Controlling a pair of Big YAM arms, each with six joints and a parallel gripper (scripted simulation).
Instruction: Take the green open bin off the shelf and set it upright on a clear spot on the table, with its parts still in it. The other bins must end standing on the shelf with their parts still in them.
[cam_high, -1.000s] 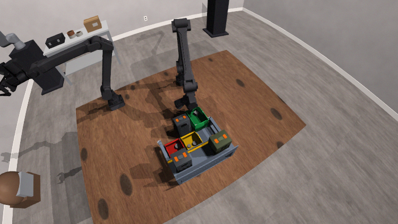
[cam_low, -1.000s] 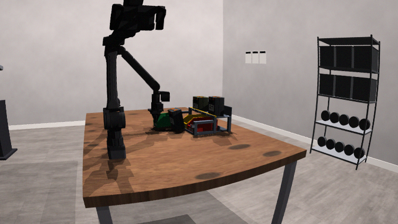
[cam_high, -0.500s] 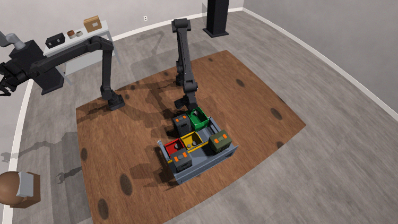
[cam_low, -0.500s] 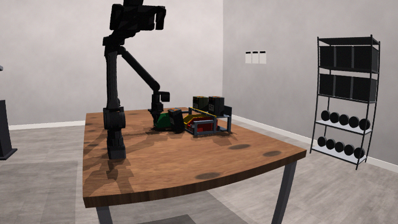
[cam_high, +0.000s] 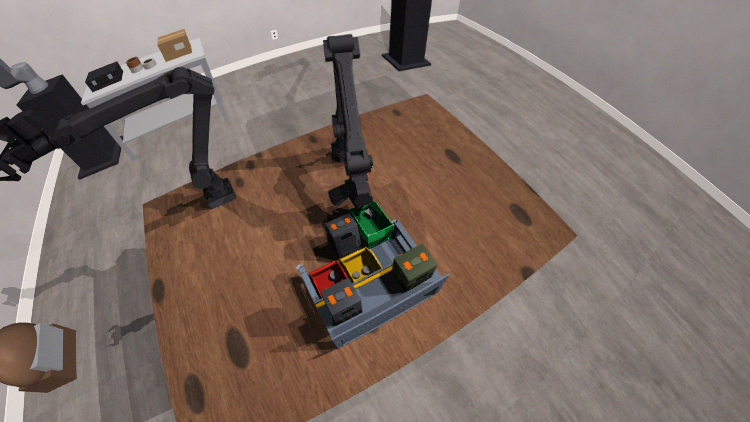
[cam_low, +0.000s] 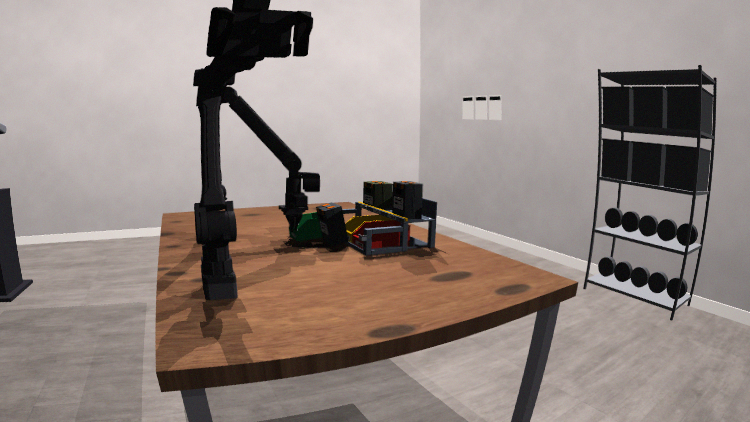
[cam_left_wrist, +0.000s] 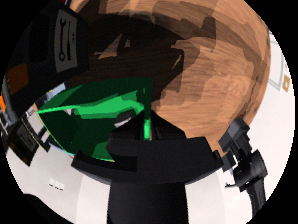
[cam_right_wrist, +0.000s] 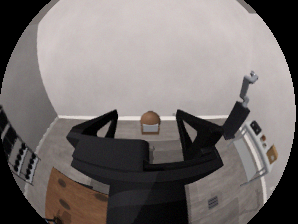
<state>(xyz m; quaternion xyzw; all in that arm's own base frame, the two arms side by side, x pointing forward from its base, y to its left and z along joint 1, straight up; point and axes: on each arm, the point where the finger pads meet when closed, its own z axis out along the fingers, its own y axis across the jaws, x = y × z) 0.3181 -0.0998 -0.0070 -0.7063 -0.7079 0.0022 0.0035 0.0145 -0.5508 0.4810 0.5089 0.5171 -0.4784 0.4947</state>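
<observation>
The green open bin (cam_high: 375, 226) (cam_low: 309, 228) (cam_left_wrist: 95, 120) is off the shelf, low over the table at the shelf's far end, with a small grey part (cam_high: 369, 212) in it. I cannot tell whether it touches the table. My left gripper (cam_high: 362, 208) (cam_low: 295, 223) (cam_left_wrist: 147, 113) is shut on the bin's rear wall. A dark grey lidded bin (cam_high: 343, 234) (cam_low: 332, 224) stands right beside the green bin. My right gripper (cam_high: 7, 166) (cam_right_wrist: 147, 112) is open and empty, stretched out high beyond the table's edge.
The blue-grey shelf (cam_high: 377, 314) (cam_low: 431, 230) holds a yellow open bin (cam_high: 360, 264), a red open bin (cam_high: 325, 275), a dark grey lidded bin (cam_high: 340, 301) and an olive lidded bin (cam_high: 415, 265). Both arm bases stand on the table.
</observation>
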